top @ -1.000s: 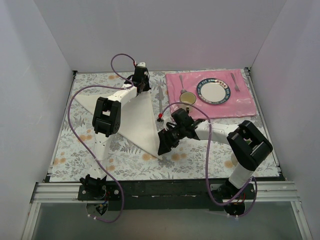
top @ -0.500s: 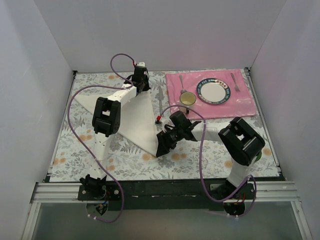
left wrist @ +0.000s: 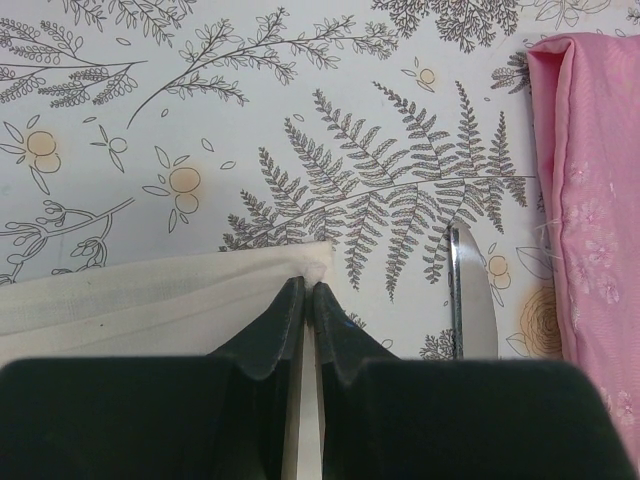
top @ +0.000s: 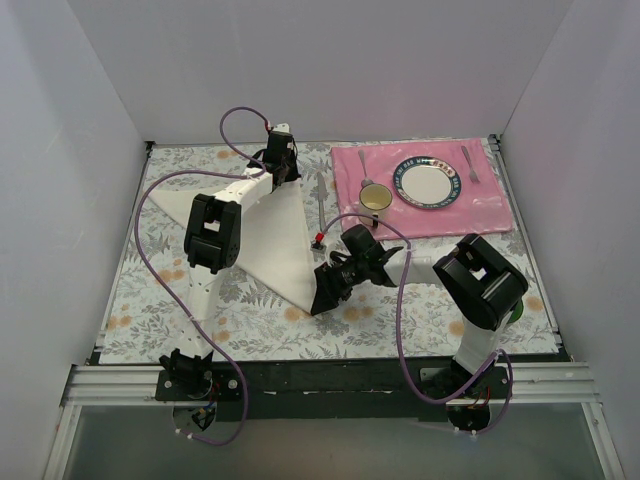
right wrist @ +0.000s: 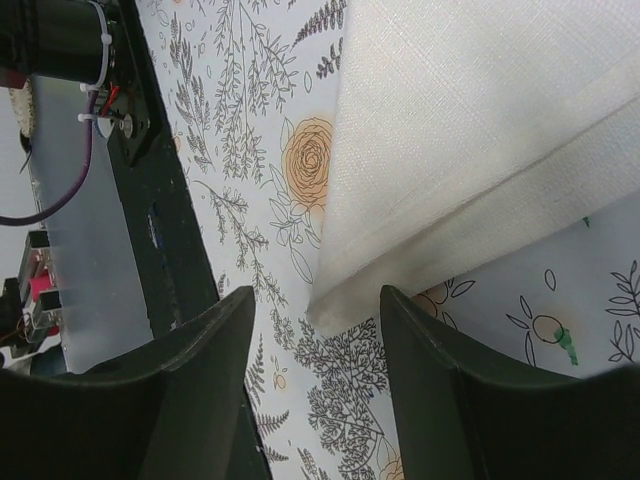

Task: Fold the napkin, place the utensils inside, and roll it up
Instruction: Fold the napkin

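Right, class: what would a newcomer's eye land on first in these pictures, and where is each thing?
The off-white napkin, folded to a triangle, lies left of centre on the flowered table. The left gripper is shut on its far corner, and the open right gripper straddles its near tip. At far right a pink placemat bears a plate and a cup.

Pink mat [top: 485,205] w/ plate [top: 428,185], cup [top: 375,197]

The knife [left wrist: 472,300] lies in plain sight between the napkin and the pink mat; the left arm [top: 215,235] covers part of the napkin [top: 280,238].
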Controlling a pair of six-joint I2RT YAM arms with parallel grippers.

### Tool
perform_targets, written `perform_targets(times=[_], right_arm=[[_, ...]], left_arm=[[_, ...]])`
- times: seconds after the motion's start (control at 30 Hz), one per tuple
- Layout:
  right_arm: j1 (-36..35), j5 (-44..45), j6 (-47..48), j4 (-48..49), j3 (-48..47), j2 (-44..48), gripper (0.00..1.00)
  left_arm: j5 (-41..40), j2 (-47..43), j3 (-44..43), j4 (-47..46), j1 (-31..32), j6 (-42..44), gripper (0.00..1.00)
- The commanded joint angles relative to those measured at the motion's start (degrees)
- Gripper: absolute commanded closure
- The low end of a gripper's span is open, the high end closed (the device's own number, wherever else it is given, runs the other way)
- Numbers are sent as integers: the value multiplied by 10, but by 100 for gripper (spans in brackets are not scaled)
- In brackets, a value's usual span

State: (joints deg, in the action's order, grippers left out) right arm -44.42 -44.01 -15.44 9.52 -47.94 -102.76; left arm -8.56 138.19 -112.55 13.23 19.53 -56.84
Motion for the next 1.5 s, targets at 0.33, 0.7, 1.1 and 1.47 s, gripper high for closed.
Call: perform_targets(times=[0.33, 0.7, 1.1, 1.47], right_arm=[[-8, 2, -14, 7, 32, -2, 39], [-8, 3, -14, 0, 26, -10, 39], [-9, 11, -12, -13, 20, -12, 40], [-9, 224, 78, -300, -137, 34, 35]], left_arm=[[5, -2, -43, -17, -5, -5, 100], [22, 23, -50, -23, -6, -7, 100], [30, 35, -50, -22, -6, -4, 94], [120, -132, -65, 104, -77, -80, 41]])
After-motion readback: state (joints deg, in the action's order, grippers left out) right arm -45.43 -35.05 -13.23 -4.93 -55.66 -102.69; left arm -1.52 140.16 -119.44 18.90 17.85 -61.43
